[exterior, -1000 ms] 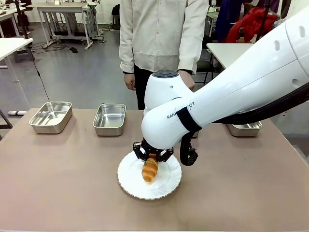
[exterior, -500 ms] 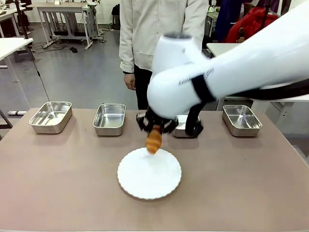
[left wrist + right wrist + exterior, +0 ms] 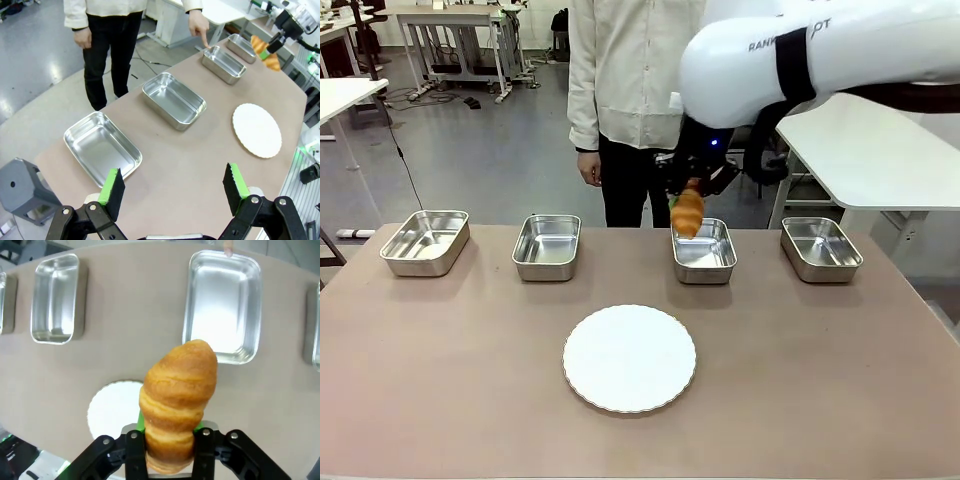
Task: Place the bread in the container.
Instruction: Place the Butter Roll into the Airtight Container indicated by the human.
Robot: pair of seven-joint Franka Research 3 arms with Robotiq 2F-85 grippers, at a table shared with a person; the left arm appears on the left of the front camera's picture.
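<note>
Golden-brown and ridged, the bread (image 3: 687, 211) is hanging clamped in the right claw (image 3: 689, 192), its tapered tip pointing down. Just below it is sitting the shiny steel container (image 3: 704, 251), rounded at the corners; a person's finger (image 3: 205, 45) is touching its far rim. The left claw (image 3: 172, 189) is gaping, holding nothing, green pads (image 3: 110, 186) apart. The right claw's fingers are largely hidden behind the bread.

Lab, work tables (image 3: 450, 18), concrete floor (image 3: 490, 150)
</note>
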